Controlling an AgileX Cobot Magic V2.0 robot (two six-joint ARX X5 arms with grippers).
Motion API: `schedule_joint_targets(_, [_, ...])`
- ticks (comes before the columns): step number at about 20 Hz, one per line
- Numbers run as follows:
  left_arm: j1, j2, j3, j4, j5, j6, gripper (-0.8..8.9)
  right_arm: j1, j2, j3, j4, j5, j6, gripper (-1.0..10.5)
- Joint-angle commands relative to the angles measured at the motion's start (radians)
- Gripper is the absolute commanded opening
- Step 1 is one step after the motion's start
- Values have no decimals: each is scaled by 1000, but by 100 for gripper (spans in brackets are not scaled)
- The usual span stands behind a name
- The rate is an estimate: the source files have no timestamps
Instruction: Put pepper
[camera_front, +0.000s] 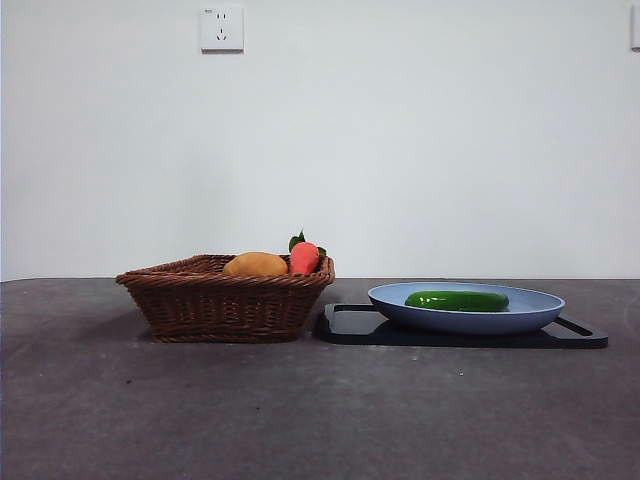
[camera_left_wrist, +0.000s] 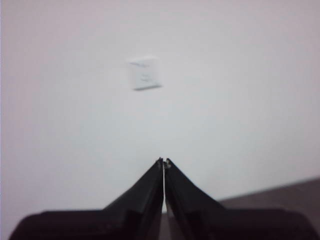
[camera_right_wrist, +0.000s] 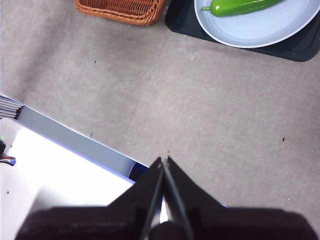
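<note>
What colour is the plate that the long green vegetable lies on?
Pale blue. The plate under the pepper shows best in the front view.

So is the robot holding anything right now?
No, nothing. The left claw and the right claw are both shut and empty. The pepper lies on the blue plate, untouched.

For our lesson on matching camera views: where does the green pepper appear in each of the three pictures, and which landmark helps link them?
Front view: the pepper lies on the blue plate, right of the basket.
Left wrist view: not in it; only wall and a strip of table top show.
Right wrist view: the pepper lies on the blue plate at the far edge.
Shared landmark: the blue plate on its black tray.
</note>
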Motion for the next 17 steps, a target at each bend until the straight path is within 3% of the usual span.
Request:
schedule_joint_targets(1, [66,-92,-152,117,1,12,8,3,6,16,-13,1,-8,11])
schedule_joint_targets(4, [139,-251,-441,319,0,8,8,3,6,16,-13,1,-8,11])
schedule_joint_targets(8, [175,-427,-774,465,1,-48,8,3,6,16,-13,1,-8,11])
schedule_joint_targets(17, [182,-732,-1249,499,-2,-106,8,3,6,16,-13,1,-8,11])
